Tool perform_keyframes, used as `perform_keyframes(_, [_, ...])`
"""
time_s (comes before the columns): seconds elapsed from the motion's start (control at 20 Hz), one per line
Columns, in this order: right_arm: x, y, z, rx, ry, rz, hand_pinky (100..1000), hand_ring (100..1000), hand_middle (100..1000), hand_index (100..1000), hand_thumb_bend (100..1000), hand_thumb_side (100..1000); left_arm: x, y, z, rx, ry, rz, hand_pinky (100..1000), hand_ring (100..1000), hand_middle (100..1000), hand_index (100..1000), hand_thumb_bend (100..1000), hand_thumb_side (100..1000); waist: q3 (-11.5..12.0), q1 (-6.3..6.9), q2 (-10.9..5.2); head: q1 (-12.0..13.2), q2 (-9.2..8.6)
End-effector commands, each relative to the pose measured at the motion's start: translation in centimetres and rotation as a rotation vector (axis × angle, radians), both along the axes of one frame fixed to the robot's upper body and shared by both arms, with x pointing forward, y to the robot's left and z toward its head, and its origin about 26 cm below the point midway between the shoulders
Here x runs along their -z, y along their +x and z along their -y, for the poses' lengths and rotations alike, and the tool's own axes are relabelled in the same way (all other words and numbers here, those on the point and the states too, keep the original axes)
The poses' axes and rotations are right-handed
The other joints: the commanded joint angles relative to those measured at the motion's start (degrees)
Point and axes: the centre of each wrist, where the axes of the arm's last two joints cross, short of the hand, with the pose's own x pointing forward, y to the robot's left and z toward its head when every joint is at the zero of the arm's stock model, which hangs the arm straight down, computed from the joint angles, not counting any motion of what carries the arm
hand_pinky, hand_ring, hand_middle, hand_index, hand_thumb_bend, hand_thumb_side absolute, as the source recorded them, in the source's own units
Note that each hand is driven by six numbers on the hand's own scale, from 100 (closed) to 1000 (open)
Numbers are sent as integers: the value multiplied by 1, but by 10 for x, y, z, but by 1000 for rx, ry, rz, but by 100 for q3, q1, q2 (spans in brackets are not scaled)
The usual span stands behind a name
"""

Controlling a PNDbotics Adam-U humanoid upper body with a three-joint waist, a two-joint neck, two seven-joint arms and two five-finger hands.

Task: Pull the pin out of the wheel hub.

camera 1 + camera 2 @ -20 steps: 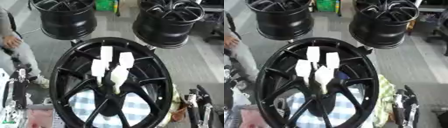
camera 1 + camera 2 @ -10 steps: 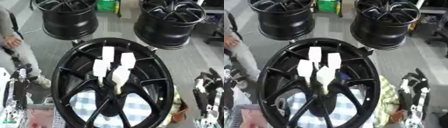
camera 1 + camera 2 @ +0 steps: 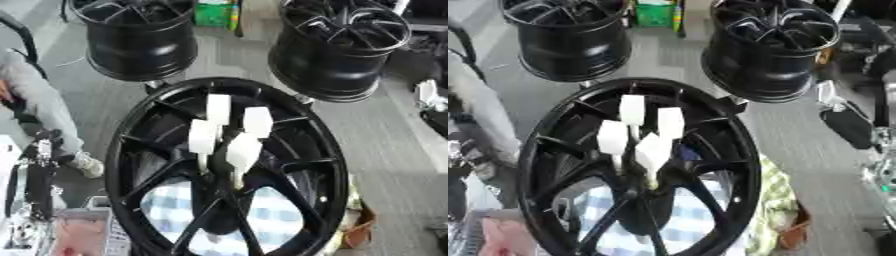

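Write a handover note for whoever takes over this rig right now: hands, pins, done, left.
Left hand: low at the left edge, off the large black spoked wheel hub, holding nothing.
Right hand: at the right edge, apart from the hub; its pose is unclear.
Four white flat-headed pins stand upright at the hub's centre.
Done: nothing; no pin is out.
Left: reach in, take a pin, pull it out.

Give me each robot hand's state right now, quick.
Left robot hand: at the lower left edge, holding nothing visible; open or shut cannot be told.
Right robot hand: at the right edge.
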Motion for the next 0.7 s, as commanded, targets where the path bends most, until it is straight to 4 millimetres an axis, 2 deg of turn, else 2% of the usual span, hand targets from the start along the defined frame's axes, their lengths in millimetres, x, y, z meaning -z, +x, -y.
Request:
perform_keyframes(0.05, [-29,-6,-4,-114,-202,-92,677,739,853,975,100,158,-6,1,-4,13,27,17,693,871,819,756,100,776,5,3,-51,-28,28])
perform_keyframes(0.3, [-38,3,-14,-227,-403,-247,705,774,879,982,100,117,-6,1,-3,22,34,12,692,871,818,756,100,775,7,-7,-56,-30,28])
perform_keyframes(0.55, [-34,23,-24,-270,-499,-325,710,780,880,985,100,239,-6,0,-2,31,37,8,691,871,818,755,100,774,11,0,-63,-44,28])
perform_keyframes(0.7, [-29,35,-31,-289,-516,-338,707,779,877,987,100,263,-6,1,-1,38,39,8,691,871,819,755,100,774,23,8,-55,-52,28])
